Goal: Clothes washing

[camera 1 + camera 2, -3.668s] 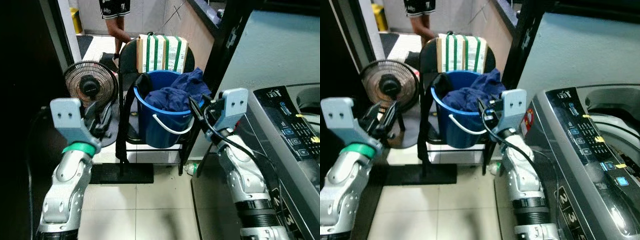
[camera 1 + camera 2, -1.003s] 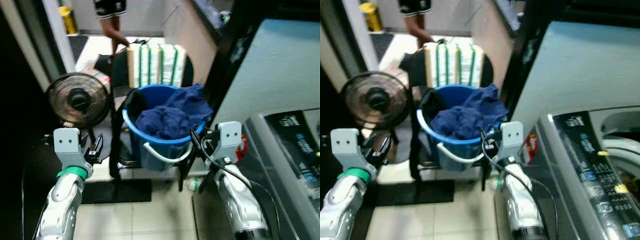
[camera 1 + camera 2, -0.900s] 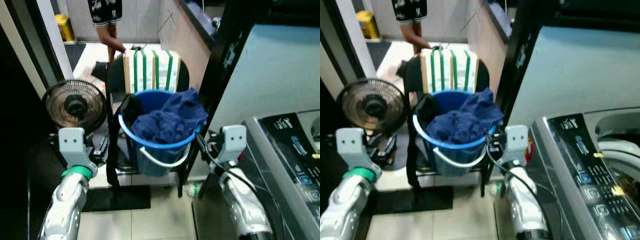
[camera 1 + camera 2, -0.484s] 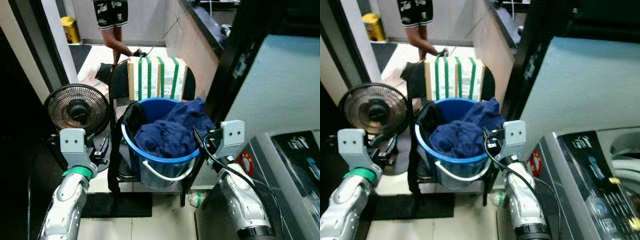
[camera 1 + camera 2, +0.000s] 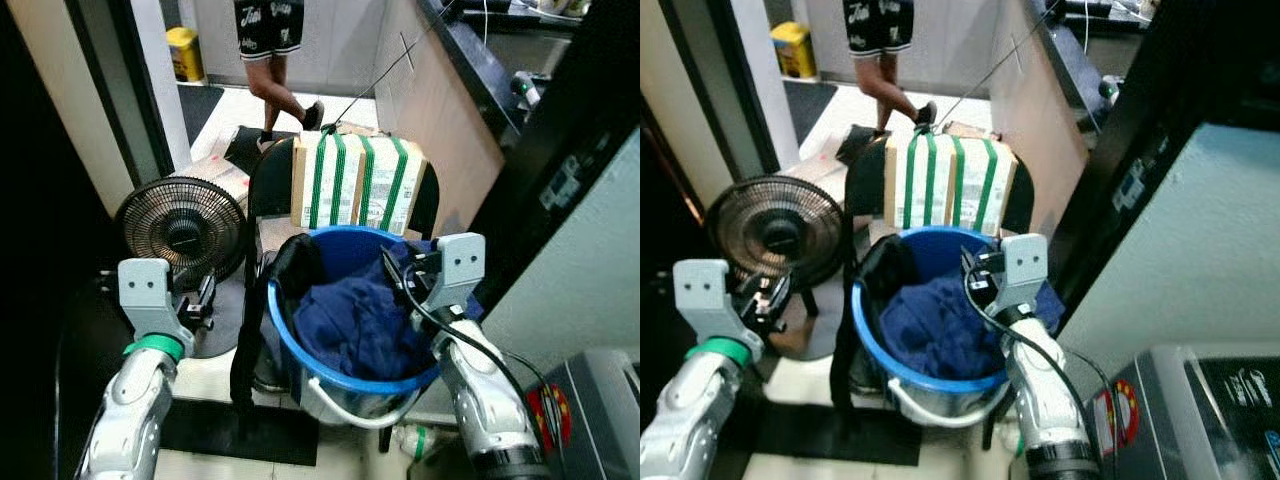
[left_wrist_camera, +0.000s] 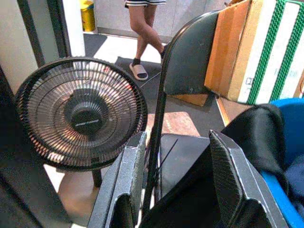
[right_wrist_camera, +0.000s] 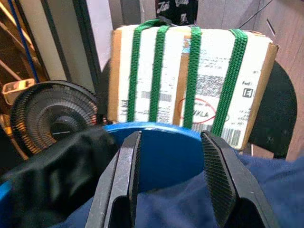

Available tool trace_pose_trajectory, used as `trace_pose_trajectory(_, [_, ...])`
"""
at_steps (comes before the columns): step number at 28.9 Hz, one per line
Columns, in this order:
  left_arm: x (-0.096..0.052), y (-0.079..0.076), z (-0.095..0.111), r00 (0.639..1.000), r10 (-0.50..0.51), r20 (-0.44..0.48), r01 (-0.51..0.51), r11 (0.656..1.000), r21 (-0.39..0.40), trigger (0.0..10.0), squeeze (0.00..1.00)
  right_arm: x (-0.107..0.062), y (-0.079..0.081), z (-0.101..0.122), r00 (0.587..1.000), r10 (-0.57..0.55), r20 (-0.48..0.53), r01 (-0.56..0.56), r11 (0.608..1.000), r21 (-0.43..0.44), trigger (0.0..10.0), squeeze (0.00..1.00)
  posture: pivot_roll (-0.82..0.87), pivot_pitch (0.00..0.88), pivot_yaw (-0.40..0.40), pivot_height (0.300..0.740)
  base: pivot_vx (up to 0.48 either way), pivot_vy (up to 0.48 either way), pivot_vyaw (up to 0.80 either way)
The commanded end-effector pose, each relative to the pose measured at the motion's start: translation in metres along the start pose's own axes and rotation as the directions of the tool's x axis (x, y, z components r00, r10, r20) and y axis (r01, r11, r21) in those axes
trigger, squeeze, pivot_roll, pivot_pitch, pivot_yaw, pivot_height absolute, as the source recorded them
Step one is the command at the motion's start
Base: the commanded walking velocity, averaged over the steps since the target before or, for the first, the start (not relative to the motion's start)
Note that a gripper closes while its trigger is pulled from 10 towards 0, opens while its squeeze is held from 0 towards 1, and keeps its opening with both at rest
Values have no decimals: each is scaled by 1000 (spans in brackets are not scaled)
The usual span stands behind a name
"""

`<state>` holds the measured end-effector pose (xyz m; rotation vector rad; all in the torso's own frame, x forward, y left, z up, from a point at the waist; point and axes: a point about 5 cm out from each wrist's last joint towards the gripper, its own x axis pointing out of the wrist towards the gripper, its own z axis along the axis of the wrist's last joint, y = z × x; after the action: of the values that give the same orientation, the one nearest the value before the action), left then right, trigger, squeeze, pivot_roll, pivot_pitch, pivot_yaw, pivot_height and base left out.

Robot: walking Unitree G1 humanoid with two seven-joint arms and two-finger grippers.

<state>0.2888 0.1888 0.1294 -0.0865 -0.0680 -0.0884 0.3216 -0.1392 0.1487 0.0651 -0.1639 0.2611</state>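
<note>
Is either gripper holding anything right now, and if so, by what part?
Nothing is held. The right gripper is open above the blue bucket of clothes; the left gripper is open beside it.

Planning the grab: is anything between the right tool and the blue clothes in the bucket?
Nothing visible. The right tool is open right above the blue clothes inside the blue bucket; a black garment drapes the left rim.

person (image 5: 272, 50): cut off above shorts | washing machine (image 5: 1200, 410): cropped at frame edge | bottle (image 5: 413, 440): partly hidden
</note>
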Motion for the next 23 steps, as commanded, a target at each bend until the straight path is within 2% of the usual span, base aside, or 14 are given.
trace_pose_trajectory(1, [-2,-3,-5,1000,-2,-12,1,1000,-18,10000,0,-4,-6,-4,1000,-14,-20,14,1000,8,10000,0,34,12,9,740,307,0,0])
trace_pose_trajectory(16, [-5,0,-7,1000,20,-12,-20,1000,11,10000,0,1,-3,2,1000,23,7,-23,999,28,10000,0,34,37,1,740,20,0,0])
trace_pose_trajectory(22, [-6,-1,-7,1000,15,-14,-14,1000,21,10000,0,3,1,0,996,94,-10,-94,995,32,10000,0,35,40,3,740,0,0,0])
trace_pose_trajectory(23, [-6,-1,-7,1000,10,-19,-9,999,31,10000,0,3,1,-8,989,129,-77,-131,991,-15,10000,1000,34,44,5,740,0,0,0])
